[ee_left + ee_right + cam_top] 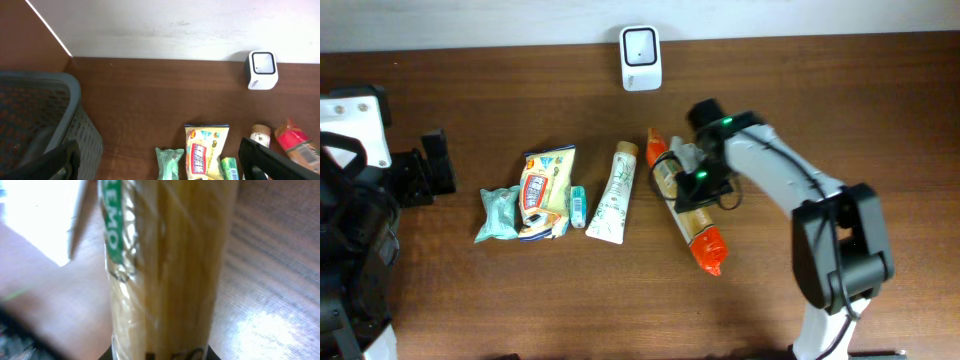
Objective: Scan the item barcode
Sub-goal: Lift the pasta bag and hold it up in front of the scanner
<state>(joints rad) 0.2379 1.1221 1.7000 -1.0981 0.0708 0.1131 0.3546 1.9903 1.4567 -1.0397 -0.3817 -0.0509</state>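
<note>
A grey mesh basket [55, 107] stands at the 9 o'clock side of the left wrist view. Only part of its dark inside shows, and whether anything lies in it cannot be told. On the dark wooden desk [820, 90] the spaghetti pack [692, 222], clear wrap with orange ends, lies slanted from 11 o'clock to 5 o'clock, a little toward 3 o'clock of the desk's middle. The right gripper [688, 182] sits across the pack's middle and is clamped on it; in the right wrist view the pasta and its green lettering fill the frame. The white barcode scanner [640, 57] stands at the 12 o'clock edge, apart from the pack, toward 11 o'clock from it. Toward 9 o'clock of the pack lies a row of things: a white tube [613, 192], a small green packet [578, 205], a yellow snack bag [545, 192] and a teal packet [498, 212]. The left gripper [438, 163] hangs at the 9 o'clock side, its jaws wide apart and holding nothing.
</note>
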